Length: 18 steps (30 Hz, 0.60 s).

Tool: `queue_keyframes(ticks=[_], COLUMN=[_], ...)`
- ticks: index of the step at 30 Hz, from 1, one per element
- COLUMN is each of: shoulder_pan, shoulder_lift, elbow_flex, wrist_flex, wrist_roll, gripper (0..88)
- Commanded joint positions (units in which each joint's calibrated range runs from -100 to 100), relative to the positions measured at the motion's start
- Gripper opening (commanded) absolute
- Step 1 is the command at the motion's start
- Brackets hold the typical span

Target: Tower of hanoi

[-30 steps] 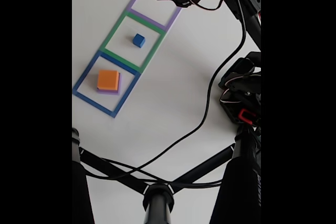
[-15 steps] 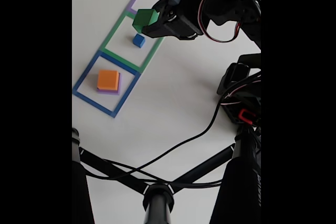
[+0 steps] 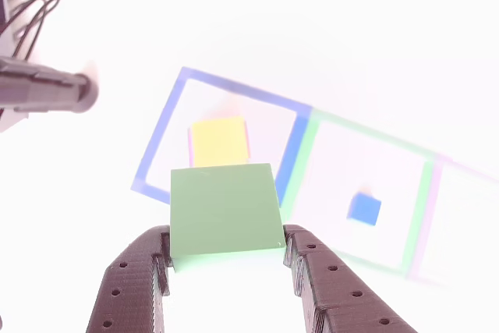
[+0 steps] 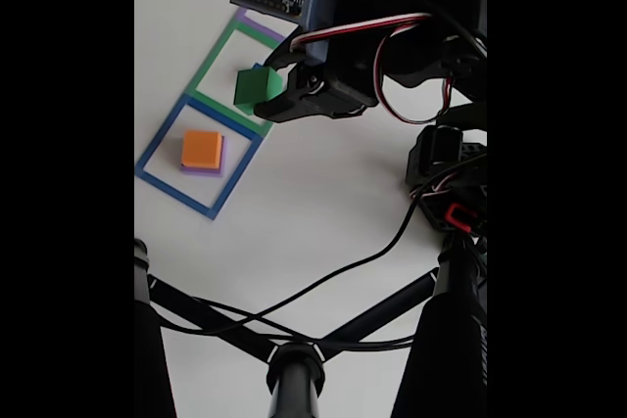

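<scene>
On the white table (image 4: 323, 203) lie three square outlines in a row, and the blue outline (image 4: 157, 144) holds the biggest pieces: a flat purple slab (image 4: 217, 168) with an orange block (image 4: 202, 148) stacked square on top of it. In the other view that orange block (image 3: 218, 141) washes out to yellow under the glare. The green block (image 3: 226, 208) I carry comes next in size; it hangs in the air above the green outline (image 4: 211, 61), near its border with the blue one. The little blue cube (image 3: 364, 209) sits alone inside the green outline, and in the fixed view my block hides most of it.

I judge these pieces light, matte foam, a bit soft, so they should grip well by two opposite flat sides without sliding, and a hard squeeze would only dent them.

My gripper (image 3: 226, 259) is clamped on the green block, one dark finger (image 3: 308, 267) against each side, spread just to the block's width.
</scene>
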Motion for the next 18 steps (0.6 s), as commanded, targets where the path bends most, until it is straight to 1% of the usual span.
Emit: queue_keyframes(ticks=[1,8,15,18], shoulder_pan=[-1.0,-0.6,-2.4,-3.2], shoulder_lift=[-4.0,-6.3,-2.2,0.6], elbow_flex=[12.1,41.5,58.1,63.2], wrist_flex=[-12.4,-45.5,-71.9,-81.6], wrist_roll=[0.0,0.0,0.0,0.0], gripper=[6.1,6.0,6.0,6.1])
